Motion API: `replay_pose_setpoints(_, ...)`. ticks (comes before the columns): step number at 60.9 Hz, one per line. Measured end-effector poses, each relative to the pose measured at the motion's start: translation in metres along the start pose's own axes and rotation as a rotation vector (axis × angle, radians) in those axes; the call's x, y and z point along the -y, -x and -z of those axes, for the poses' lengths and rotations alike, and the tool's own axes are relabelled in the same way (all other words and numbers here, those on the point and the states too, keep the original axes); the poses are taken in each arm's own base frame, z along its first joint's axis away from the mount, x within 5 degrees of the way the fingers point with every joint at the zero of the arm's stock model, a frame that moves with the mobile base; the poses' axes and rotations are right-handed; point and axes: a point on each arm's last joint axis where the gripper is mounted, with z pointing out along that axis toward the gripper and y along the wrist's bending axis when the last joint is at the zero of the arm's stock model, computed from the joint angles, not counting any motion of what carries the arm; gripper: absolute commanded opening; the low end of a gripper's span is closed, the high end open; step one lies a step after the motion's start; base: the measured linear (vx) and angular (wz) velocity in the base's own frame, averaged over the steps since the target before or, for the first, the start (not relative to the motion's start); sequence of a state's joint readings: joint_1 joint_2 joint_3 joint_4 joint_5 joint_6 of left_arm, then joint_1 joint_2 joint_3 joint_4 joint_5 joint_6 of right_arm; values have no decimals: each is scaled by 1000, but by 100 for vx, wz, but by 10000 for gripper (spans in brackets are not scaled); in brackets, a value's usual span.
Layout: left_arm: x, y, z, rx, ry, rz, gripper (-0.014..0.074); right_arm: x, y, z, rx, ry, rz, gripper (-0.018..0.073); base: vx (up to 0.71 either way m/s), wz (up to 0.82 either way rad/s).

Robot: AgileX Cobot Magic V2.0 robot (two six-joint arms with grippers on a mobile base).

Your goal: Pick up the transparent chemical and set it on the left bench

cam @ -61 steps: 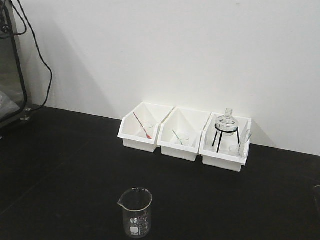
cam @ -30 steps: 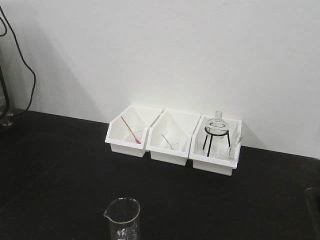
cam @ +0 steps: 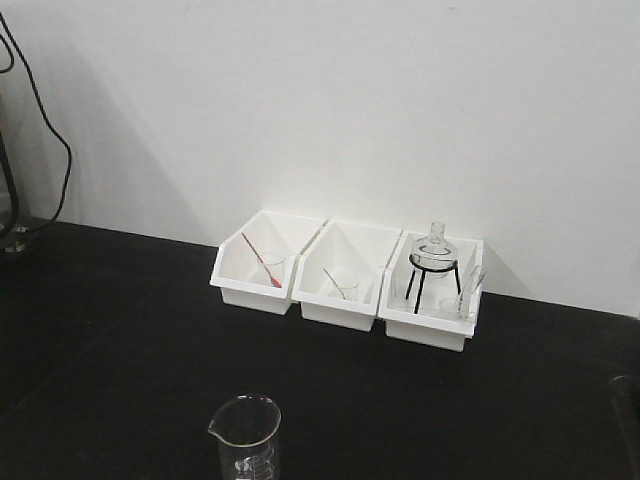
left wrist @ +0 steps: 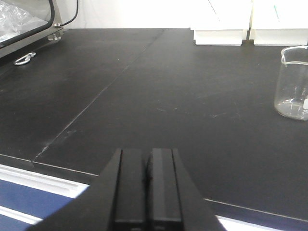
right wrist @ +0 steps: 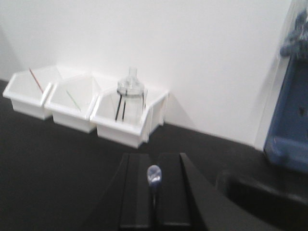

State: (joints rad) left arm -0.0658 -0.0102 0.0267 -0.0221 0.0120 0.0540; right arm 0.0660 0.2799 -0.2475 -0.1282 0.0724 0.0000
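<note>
I saw the beaker [left wrist: 293,83] standing upright on the table [left wrist: 159,91], far and right of my left pincer [left wrist: 147,185], which was closed and empty. My right pincer [right wrist: 154,197] was closed too, holding a thin, light-tipped object.

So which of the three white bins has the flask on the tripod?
The right-hand bin, nearest the wall's right end; the round flask stands inside it on a black tripod.

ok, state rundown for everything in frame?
transparent chemical: upright on the left bench, ungripped
left gripper: shut, empty
right gripper: shut, holding a thin, light-tipped object
round flask: upright on its tripod in the right bin
red-tipped stick: leaning in the left bin
</note>
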Motion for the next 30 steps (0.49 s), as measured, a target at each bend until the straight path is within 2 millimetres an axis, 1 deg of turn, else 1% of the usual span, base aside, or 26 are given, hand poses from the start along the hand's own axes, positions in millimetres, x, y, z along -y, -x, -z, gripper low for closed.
replay_pose_setpoints(4, 0, 0, 0, 0, 0, 0, -3, -2, 6, -12, 27, 30, -6, -3, 0, 0)
replay_pose_setpoints(8, 0, 0, 0, 0, 0, 0, -3, -7, 12, -28, 30, 76, -15, -3, 0, 0)
replay_pose_setpoints(14, 0, 0, 0, 0, 0, 0, -3, -23, 25, -56, 32, 195, -3, -3, 0, 0)
replay_pose_setpoints(17, 0, 0, 0, 0, 0, 0, -3, -35, 35, -72, 53, 266, 15, -3, 0, 0)
replay_pose_setpoints(20, 0, 0, 0, 0, 0, 0, -3, -53, 43, -90, 69, 348, 33, -3, 0, 0)
replay_pose_setpoints(23, 0, 0, 0, 0, 0, 0, -3, -69, 55, -107, 101, 407, 41, -3, 0, 0)
replay_pose_setpoints(30, 0, 0, 0, 0, 0, 0, -3, -109, 66, -149, 116, 512, 64, -3, 0, 0)
